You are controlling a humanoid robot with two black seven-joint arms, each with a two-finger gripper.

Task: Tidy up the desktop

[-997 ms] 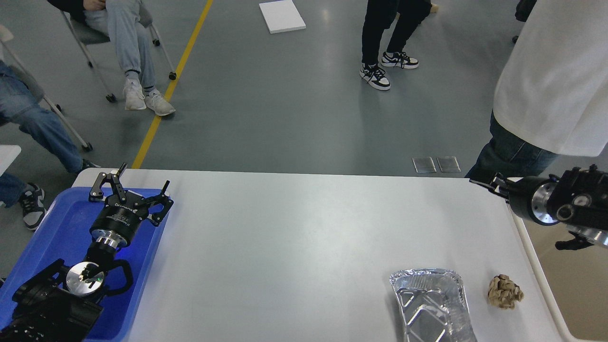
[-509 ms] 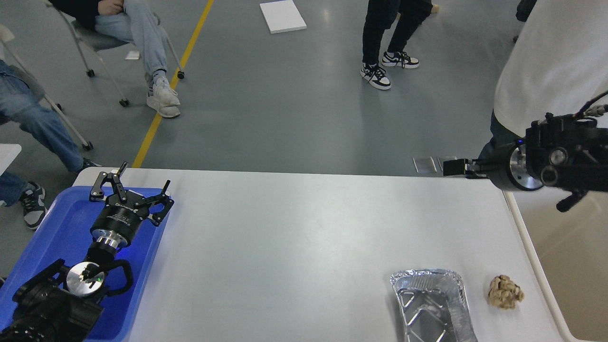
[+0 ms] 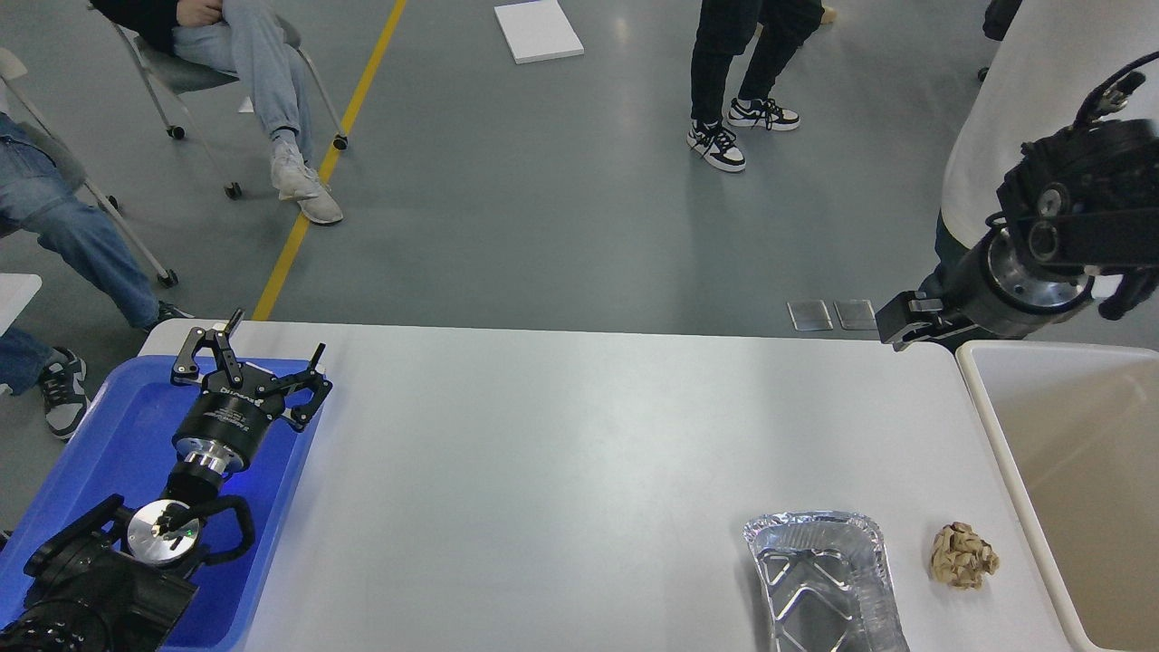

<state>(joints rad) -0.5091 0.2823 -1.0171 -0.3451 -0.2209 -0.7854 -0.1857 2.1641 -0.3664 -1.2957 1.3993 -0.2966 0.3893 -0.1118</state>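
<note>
While the white table fills the lower middle of the view, its long edges running left to right, two loose things lie near its right front corner: a foil tray and, just beside it to the right but apart from it, a ball of brown paper. A blue tray sits at the table's left end, and a cream-white bin stands against its right end.

The left end effector hangs over the far part of the blue tray with its two fingers spread wide and nothing between them. The right end effector is at the table's far right corner, near the bin's far rim, pointing mostly down; it looks dark and is seen nearly end-on, so I cannot tell whether its fingers are apart or together. It is well away from the foil tray and the paper ball.
</note>
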